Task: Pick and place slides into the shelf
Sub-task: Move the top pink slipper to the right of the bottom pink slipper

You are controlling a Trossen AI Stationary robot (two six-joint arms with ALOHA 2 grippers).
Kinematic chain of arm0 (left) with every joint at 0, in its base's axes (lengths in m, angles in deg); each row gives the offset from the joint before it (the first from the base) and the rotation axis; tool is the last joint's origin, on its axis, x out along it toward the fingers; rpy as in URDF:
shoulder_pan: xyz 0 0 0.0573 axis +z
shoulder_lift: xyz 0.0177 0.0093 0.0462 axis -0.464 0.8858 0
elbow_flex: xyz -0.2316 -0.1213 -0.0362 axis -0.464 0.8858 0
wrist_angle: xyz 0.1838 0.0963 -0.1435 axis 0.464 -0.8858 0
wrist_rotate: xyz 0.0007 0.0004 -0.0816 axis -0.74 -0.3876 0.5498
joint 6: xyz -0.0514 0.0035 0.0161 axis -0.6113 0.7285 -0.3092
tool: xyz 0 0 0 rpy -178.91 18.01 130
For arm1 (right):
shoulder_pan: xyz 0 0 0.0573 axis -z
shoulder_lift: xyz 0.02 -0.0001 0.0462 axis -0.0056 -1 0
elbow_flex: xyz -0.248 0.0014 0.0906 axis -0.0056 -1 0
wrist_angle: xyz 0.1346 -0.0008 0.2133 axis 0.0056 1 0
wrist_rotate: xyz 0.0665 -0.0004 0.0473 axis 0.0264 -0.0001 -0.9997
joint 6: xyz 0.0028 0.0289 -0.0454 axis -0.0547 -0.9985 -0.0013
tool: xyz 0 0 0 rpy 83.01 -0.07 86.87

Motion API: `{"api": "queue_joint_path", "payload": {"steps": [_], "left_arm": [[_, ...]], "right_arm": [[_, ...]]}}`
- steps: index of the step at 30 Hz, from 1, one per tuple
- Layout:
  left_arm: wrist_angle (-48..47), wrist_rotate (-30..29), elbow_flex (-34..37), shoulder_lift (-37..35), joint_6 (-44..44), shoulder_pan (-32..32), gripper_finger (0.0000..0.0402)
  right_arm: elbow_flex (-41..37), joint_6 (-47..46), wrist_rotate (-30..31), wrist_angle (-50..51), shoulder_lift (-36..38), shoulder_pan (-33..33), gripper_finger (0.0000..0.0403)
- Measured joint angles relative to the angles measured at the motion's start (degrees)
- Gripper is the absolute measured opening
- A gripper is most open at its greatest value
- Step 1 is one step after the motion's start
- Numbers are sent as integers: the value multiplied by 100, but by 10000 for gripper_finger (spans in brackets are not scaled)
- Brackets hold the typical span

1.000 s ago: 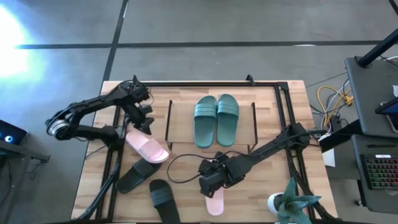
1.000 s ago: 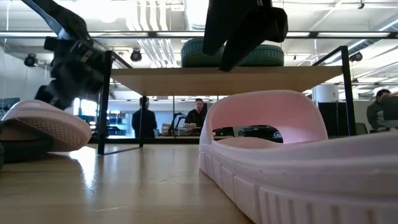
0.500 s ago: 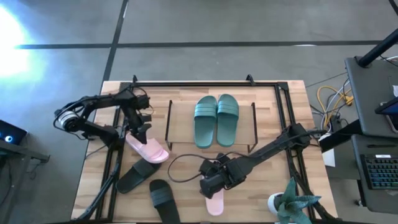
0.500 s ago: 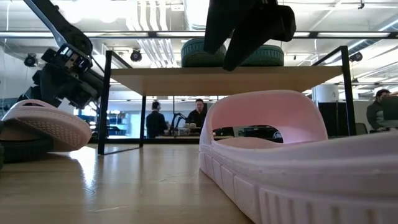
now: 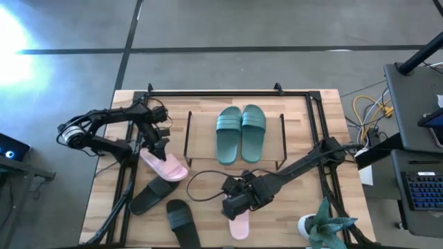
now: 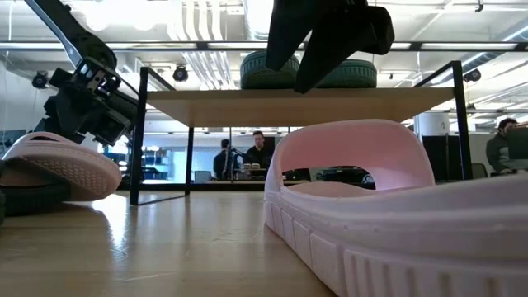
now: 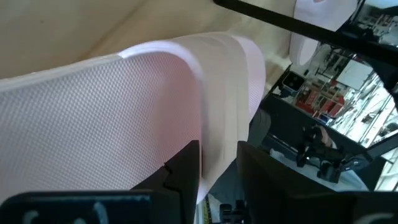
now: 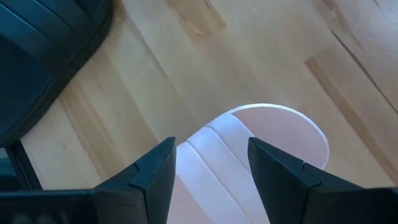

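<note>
One pale pink slide (image 5: 165, 165) lies strap up at the table's left, its near end propped on a black slide (image 5: 151, 196). My left gripper (image 5: 159, 147) is open and comes down on it from the far side. In the left wrist view its fingers stand on either side of the slide's side edge (image 7: 219, 118). The other pink slide (image 5: 239, 226) lies strap up near the front edge. My right gripper (image 5: 234, 205) hangs open above its strap (image 8: 214, 165), clear of it in the low view (image 6: 330, 37). Two teal slides (image 5: 240, 133) rest on the shelf (image 5: 188, 135). A second black slide (image 5: 181, 220) lies near the front. My left gripper has the propped pink slide's side edge (image 7: 219, 118) between its two fingers, coming slanting down from the far side. I cannot tell whether the fingers touch the edge. The slide stays resting on the table and on the black slide.
A large black tube frame (image 5: 228, 93) runs round the table. A dark cable (image 5: 201, 181) loops in front of the shelf. A potted plant (image 5: 320, 223) stands at the near right corner. People show in the room behind (image 6: 262, 157).
My left gripper has gone down and a little toward the near edge, onto the propped pink slide, tipping further downward as it went. The slides have stayed where they were.
</note>
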Motion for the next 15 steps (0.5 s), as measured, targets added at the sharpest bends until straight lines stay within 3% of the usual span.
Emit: {"api": "queue_joint_path", "payload": {"steps": [5,10,15], "left_arm": [[217,-2,33,-122,-260,-341,81],[313,-12,-47,-231,-335,-673,12],[189,-29,-523,-656,-602,-842,3]], "right_arm": [[-1,-16,0,-5,0,0,192],[0,-104,2,-7,0,0,192],[-2,-294,124,-42,16,-11,191]]}}
